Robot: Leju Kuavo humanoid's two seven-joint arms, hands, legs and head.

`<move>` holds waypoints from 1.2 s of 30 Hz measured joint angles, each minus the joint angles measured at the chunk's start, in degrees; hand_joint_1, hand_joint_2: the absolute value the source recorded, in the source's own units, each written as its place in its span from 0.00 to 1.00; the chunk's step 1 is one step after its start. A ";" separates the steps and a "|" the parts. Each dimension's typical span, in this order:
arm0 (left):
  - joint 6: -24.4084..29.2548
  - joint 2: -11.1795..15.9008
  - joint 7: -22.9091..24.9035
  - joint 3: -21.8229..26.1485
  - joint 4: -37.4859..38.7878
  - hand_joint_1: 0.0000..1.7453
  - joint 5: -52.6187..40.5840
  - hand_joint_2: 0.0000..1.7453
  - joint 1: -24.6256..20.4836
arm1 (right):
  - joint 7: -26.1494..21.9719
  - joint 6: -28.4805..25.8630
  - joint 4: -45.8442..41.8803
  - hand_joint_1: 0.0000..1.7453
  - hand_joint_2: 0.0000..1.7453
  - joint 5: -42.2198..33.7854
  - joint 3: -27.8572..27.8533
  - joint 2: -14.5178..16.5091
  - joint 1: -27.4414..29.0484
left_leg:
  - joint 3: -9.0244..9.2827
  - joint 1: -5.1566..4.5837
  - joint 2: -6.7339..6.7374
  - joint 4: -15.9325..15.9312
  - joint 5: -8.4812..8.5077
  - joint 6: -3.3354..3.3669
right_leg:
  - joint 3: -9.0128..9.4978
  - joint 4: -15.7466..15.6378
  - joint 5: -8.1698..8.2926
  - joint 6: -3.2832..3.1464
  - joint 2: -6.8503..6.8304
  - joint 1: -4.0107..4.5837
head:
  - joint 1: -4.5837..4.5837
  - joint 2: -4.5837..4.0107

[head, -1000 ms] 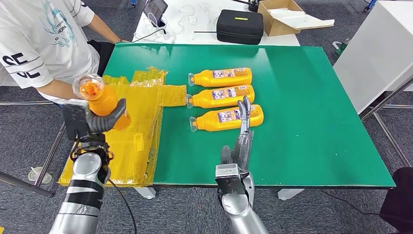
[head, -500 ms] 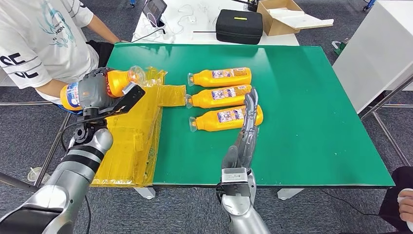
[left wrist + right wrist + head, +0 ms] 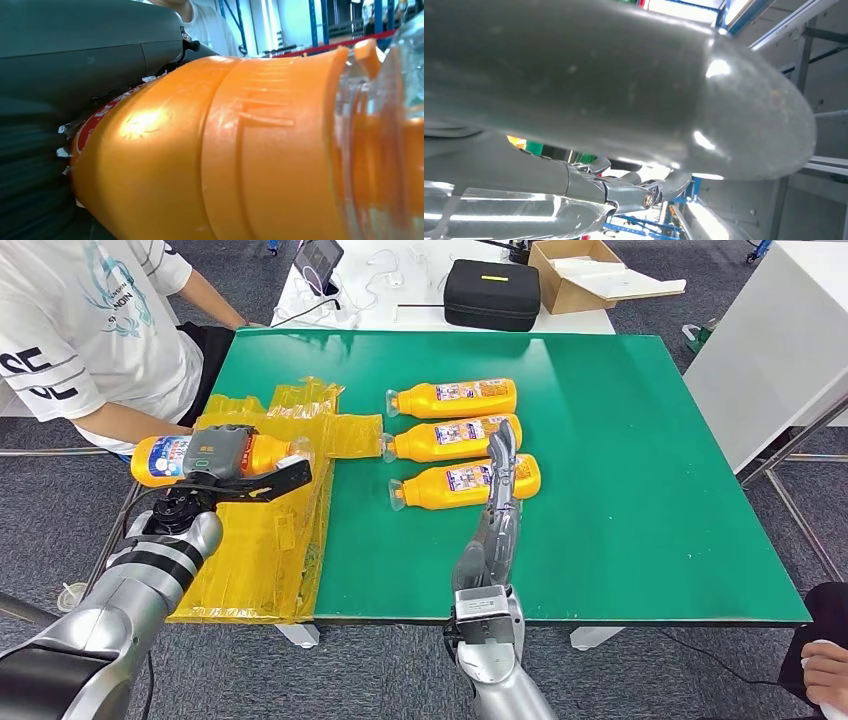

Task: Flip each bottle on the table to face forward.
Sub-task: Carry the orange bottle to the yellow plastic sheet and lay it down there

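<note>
My left hand (image 3: 228, 455) grips an orange bottle (image 3: 170, 455) lying sideways over the yellow plastic wrap (image 3: 270, 530), its clear cap pointing right toward the table middle. In the left wrist view that bottle (image 3: 225, 145) is seen close up beside the grey hand cover (image 3: 75, 65). Three more orange bottles lie in a column on the green table (image 3: 640, 490): far one (image 3: 452, 398), middle one (image 3: 452, 438), near one (image 3: 465, 483), all with caps to the left. My right hand (image 3: 503, 490) stands edge-up with straight fingers over the near bottle's right part, holding nothing.
A person in a white shirt (image 3: 80, 330) sits at the table's left end. A black case (image 3: 492, 292) and a cardboard box (image 3: 580, 275) lie on the white table behind. A white table (image 3: 780, 340) stands at right.
My left hand has turned the held bottle from upright to lying sideways and lowered it toward the wrap. The right hand shifted only slightly near the near bottle.
</note>
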 joint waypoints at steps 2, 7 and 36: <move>-1.48 0.22 -0.06 -0.13 0.62 1.00 -0.03 1.00 -0.41 | 0.00 0.33 0.14 0.00 0.00 -0.17 0.00 0.00 0.00 | 0.00 0.00 -0.01 0.00 0.00 0.00 | 0.00 0.00 0.00 0.00 0.00 0.00 | -0.01 0.00; -5.33 0.80 -0.32 -0.62 1.86 1.00 -0.57 1.00 -0.71 | 0.00 1.67 0.97 0.00 0.00 -0.45 0.00 0.00 -0.01 | -0.01 0.00 -0.01 0.00 0.00 0.00 | 0.00 0.01 0.00 0.00 0.00 0.00 | 0.01 0.00; -5.47 2.14 -7.15 2.73 3.59 0.00 8.37 0.50 7.36 | -0.01 4.33 8.09 0.00 0.00 0.24 -0.04 1.21 -1.66 | -0.01 0.00 0.00 -0.01 0.00 -0.01 | 0.00 0.00 0.00 0.00 0.00 0.00 | -0.02 0.00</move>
